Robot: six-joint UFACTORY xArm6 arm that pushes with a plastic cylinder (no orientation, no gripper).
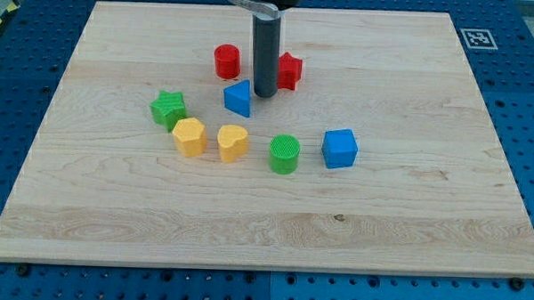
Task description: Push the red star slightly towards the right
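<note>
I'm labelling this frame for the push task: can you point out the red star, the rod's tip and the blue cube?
red star [291,71], camera view, on its visible right part beside the rod.
my tip [265,96], camera view, the rod's very end.
blue cube [340,149], camera view, middle of the block.

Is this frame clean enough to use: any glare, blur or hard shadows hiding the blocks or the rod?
Camera view: lighting is even and soft on the pale wooden board, with no glare; blocks cast only faint shadows; focus is sharp across the frame. The dark rod partly hides the red star block; my tip sits on its left, beside the blue triangular block.
</note>
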